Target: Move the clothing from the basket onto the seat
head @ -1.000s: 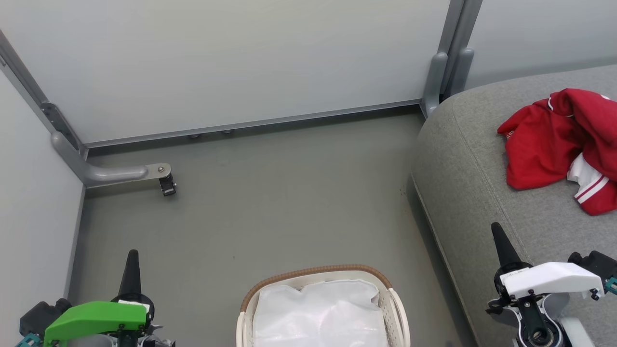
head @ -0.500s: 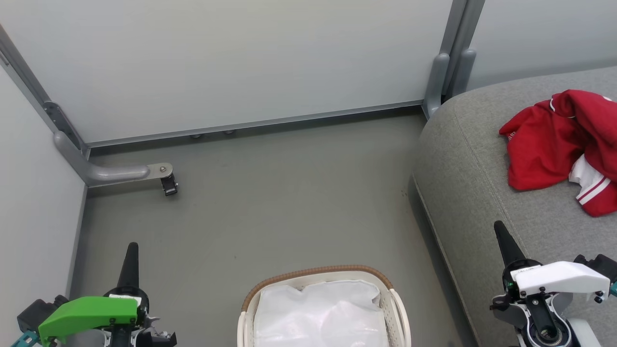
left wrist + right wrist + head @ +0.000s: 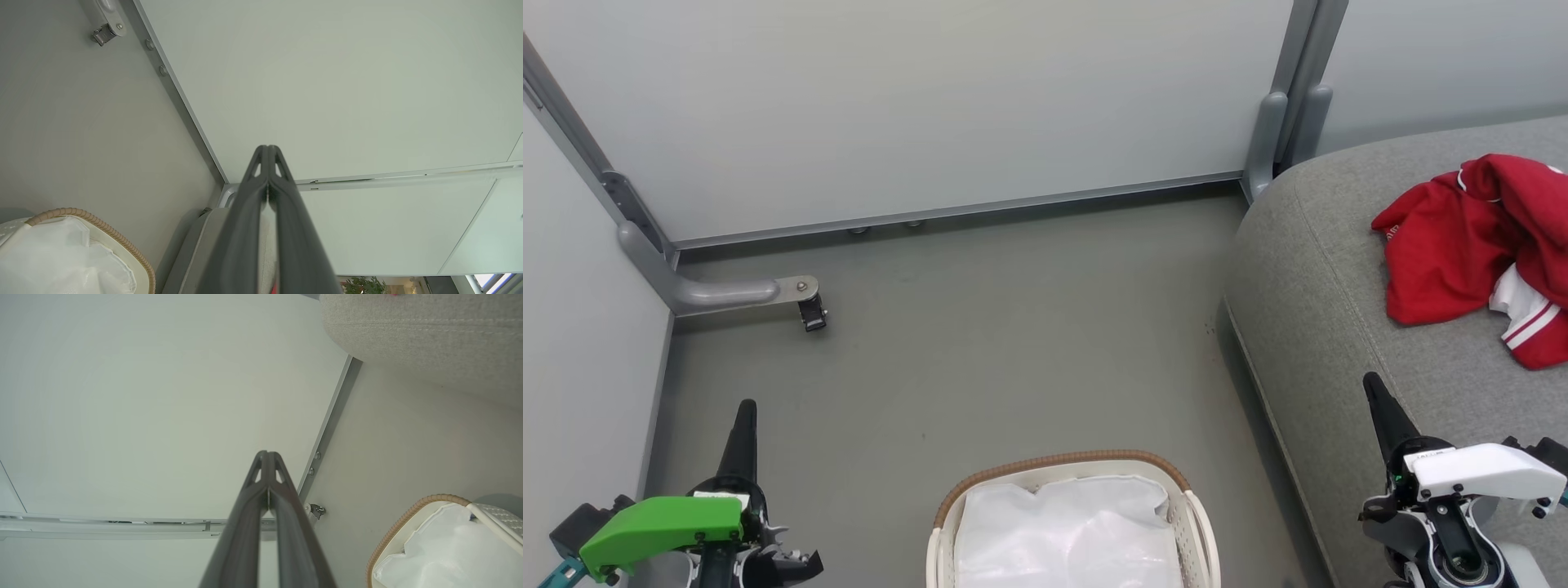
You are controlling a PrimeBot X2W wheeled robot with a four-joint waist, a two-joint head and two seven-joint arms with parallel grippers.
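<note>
The left gripper (image 3: pixel 745 406) and right gripper (image 3: pixel 1372 380), fingers pressed together, are drawing back beside the oval white plastic basket (image 3: pixel 1054 459), the red fabric clothing (image 3: pixel 1445 245) already lying on the grey sofa seat (image 3: pixel 1323 310).

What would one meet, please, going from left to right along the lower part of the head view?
left gripper → basket, with a white liner inside it → right gripper
</note>
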